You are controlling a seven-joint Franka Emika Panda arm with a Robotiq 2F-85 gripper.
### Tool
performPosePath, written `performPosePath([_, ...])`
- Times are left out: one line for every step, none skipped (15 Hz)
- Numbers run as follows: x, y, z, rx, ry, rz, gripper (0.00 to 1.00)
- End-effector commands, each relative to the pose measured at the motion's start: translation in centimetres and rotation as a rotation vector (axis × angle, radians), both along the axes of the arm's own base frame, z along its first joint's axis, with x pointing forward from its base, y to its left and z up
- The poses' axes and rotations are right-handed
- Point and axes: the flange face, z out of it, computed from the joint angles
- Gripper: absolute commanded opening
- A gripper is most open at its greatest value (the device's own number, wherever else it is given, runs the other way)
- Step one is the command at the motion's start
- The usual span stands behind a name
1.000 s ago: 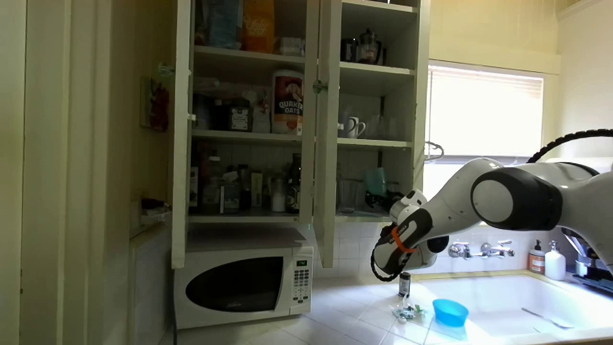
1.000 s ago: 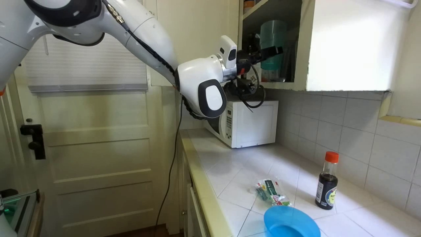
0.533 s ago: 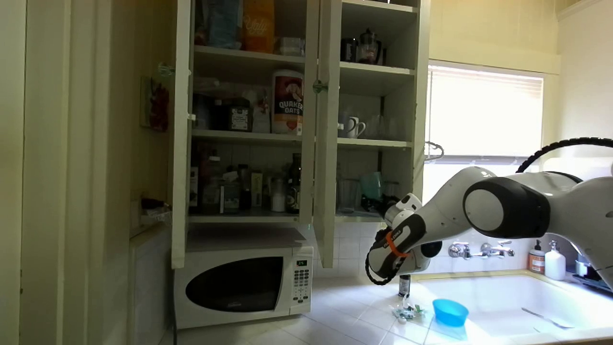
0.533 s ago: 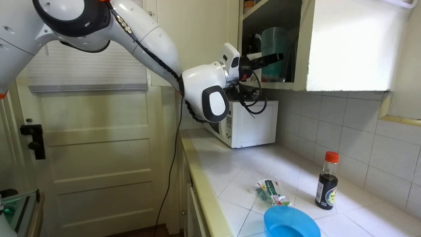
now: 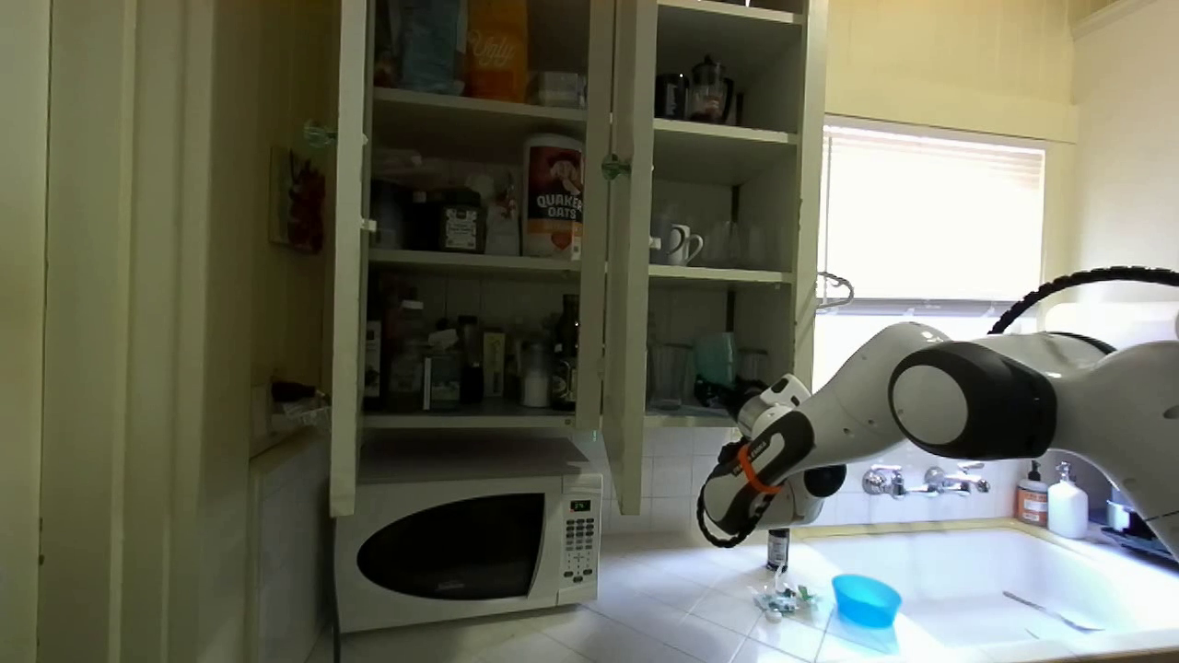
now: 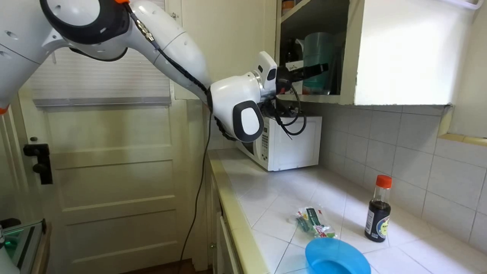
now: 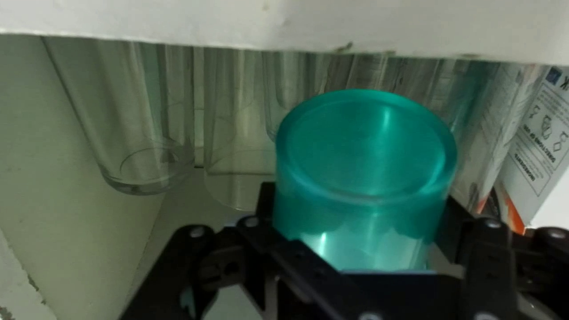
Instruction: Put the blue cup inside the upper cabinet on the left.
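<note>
The small sky-blue cup (image 5: 866, 603) stands on the counter beside the sink; it also shows in an exterior view (image 6: 336, 258). My gripper is far from it. My gripper (image 5: 717, 391) is inside the bottom shelf of the sparse right bay, shut on a teal see-through cup (image 5: 715, 354). In the wrist view the fingers (image 7: 362, 209) lie against both sides of the teal cup (image 7: 362, 178), which is upright. Its base is hidden, so I cannot tell whether it rests on the shelf. The crowded upper cabinet (image 5: 461, 261) is the bay to the left, with its door open.
Clear glasses (image 7: 146, 146) stand behind the teal cup. A printed box (image 7: 540, 142) is to its right, the cabinet wall (image 7: 66, 231) to its left. Open doors (image 5: 631, 350) jut out. Below are the microwave (image 5: 451, 534), a packet (image 6: 315, 222) and a sauce bottle (image 6: 377, 220).
My gripper has moved down and slightly left in an exterior view, lowering the teal cup towards the shelf floor. The cup is now more upright. In the last half second there is little motion.
</note>
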Motion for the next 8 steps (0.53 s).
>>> performPosePath([0.7,-0.5,-0.4,0.003,-0.014,0.0,0.56])
performPosePath([0.9,-0.7,-0.5,0.005,-0.011,-0.001,0.56])
performPosePath([1.1,-0.8,-0.5,0.002,-0.009,-0.001,0.56])
performPosePath([1.3,-1.0,-0.5,-0.003,-0.01,-0.005,0.56])
performPosePath([1.5,-1.2,-0.5,-0.002,-0.009,-0.005,0.56])
performPosePath([1.8,-1.4,-0.5,0.002,-0.008,-0.004,0.56])
performPosePath([2.1,-1.7,-0.6,0.005,-0.003,-0.004,0.56])
performPosePath([2.4,-1.9,-0.6,0.008,0.001,-0.004,0.56])
